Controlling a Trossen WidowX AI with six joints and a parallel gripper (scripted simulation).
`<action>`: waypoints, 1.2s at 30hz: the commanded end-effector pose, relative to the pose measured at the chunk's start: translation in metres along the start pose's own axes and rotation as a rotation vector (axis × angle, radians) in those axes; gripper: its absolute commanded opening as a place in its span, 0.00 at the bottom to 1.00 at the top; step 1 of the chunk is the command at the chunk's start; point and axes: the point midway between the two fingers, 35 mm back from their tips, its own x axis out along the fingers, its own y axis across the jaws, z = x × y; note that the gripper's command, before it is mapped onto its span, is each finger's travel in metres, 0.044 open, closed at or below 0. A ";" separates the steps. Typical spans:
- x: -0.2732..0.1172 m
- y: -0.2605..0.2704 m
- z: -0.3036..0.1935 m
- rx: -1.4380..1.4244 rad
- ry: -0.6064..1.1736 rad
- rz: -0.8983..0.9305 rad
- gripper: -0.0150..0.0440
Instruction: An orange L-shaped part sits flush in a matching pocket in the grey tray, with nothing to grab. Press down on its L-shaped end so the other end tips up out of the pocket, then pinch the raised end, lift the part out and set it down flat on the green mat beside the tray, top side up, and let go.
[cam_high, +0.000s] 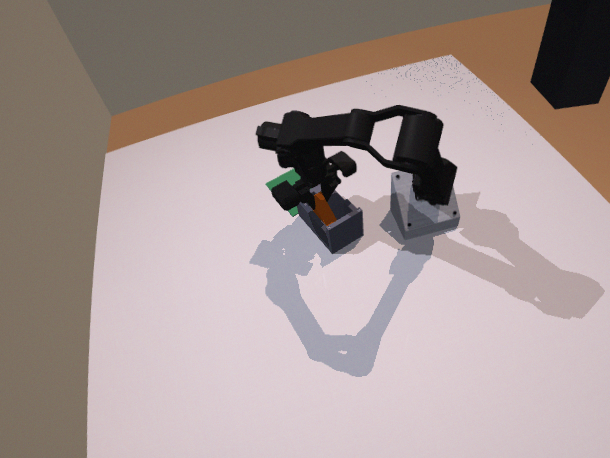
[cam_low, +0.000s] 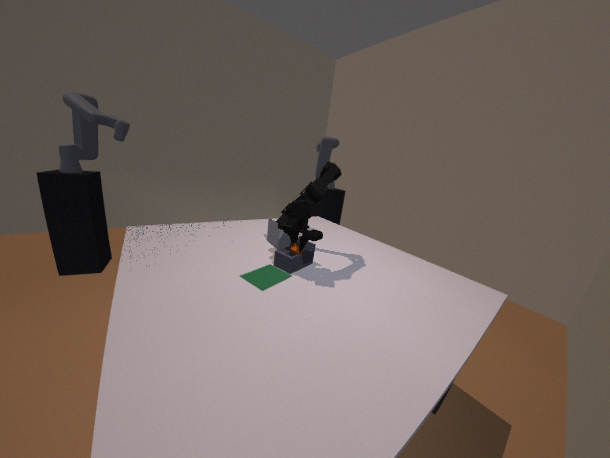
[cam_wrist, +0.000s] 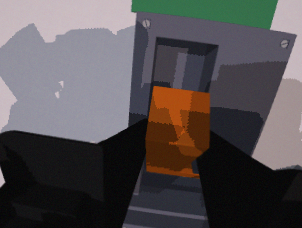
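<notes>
The orange part (cam_high: 326, 212) (cam_low: 295, 249) (cam_wrist: 175, 107) stands tilted in the pocket of the grey tray (cam_high: 346, 234) (cam_low: 294, 264) (cam_wrist: 240, 52), with the end nearer the mat raised. Its lower end is down in the pocket; its L-shape is mostly hidden. My gripper (cam_high: 319, 196) (cam_wrist: 173, 129) points down over the tray and is shut on the raised end, one finger against each side in the wrist view. In the exterior view the fingers partly cover the part. The green mat (cam_high: 283, 181) (cam_low: 265, 278) (cam_wrist: 205, 11) lies flat beside the tray with nothing on it.
The tray's walls stand up around the pocket and the fingers are close to them. The arm's light grey base (cam_high: 430, 220) (cam_low: 276, 236) stands near the tray. Two grey arms on black pedestals (cam_low: 77, 222) are beyond the white table (cam_high: 225, 390) (cam_low: 240, 360).
</notes>
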 end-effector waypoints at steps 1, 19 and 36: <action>-0.007 0.001 0.000 -0.004 -0.001 0.000 0.25; -0.035 0.000 0.000 0.001 0.002 -0.001 0.25; -0.062 0.000 0.000 0.002 0.002 -0.002 0.25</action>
